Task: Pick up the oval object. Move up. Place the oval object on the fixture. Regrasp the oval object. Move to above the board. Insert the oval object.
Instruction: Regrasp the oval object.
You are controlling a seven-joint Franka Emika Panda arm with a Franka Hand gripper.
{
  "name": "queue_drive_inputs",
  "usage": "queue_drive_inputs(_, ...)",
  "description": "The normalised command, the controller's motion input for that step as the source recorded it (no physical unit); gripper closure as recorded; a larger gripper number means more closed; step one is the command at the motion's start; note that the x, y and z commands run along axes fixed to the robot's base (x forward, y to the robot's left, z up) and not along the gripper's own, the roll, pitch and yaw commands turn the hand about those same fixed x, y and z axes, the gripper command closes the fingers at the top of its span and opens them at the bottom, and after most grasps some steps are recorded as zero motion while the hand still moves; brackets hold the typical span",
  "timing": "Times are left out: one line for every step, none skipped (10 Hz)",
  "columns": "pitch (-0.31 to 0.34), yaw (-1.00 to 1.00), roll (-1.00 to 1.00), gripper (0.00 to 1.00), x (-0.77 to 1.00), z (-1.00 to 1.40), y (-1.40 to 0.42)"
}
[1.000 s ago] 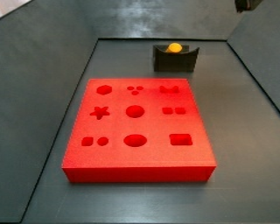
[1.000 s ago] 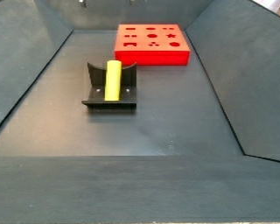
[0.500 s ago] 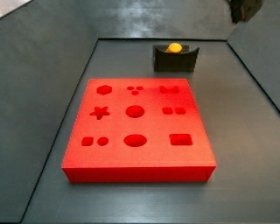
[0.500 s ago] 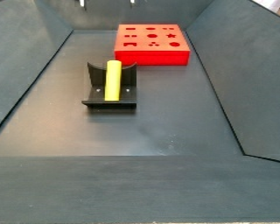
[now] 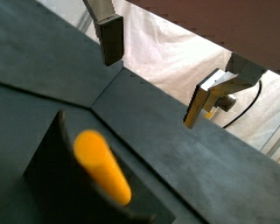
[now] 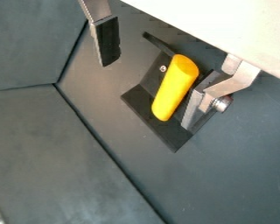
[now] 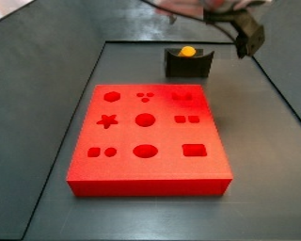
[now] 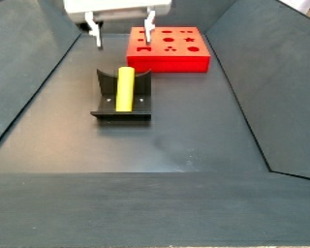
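Note:
The yellow-orange oval object (image 8: 123,87) lies lengthwise in the notch of the dark fixture (image 8: 120,113); a side view shows its rounded end (image 7: 187,51) atop the fixture (image 7: 188,66). My gripper (image 8: 123,34) hangs open above and a little behind the fixture, nothing between its fingers. It also shows at the upper right in a side view (image 7: 247,42). In a wrist view the gripper (image 6: 153,72) is apart from the oval object (image 6: 171,87) on the fixture (image 6: 139,98). The red board (image 7: 166,135) with shaped holes lies flat, its front wall (image 8: 169,64) beyond the fixture.
Dark grey sloping walls (image 8: 35,87) enclose the floor on all sides. Through the gripper (image 5: 157,70) a wrist view shows white cloth (image 5: 166,52) outside the bin, with the oval object (image 5: 104,166) on the fixture (image 5: 49,166) nearer.
The gripper has come down into both side views from the top edge, now hanging open over the fixture. The oval object, fixture and board have not moved.

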Motion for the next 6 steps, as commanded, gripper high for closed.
queue_drive_inputs(-0.126,0.04,0.07,0.0,0.09,-1.0,0.05)
queue_drive_inputs(-0.125,0.02,0.07,0.0,0.09,-1.0,0.04)
queue_drive_inputs(-0.108,-0.01,0.07,0.0,0.11,-1.0,0.04)
queue_drive_inputs(-0.089,-0.03,0.07,0.0,0.1,-0.92,0.03)
queue_drive_inputs(-0.065,-0.04,0.07,0.0,0.09,-0.72,0.02)
queue_drive_inputs(-0.04,-0.04,0.07,0.0,0.08,-0.52,0.01)
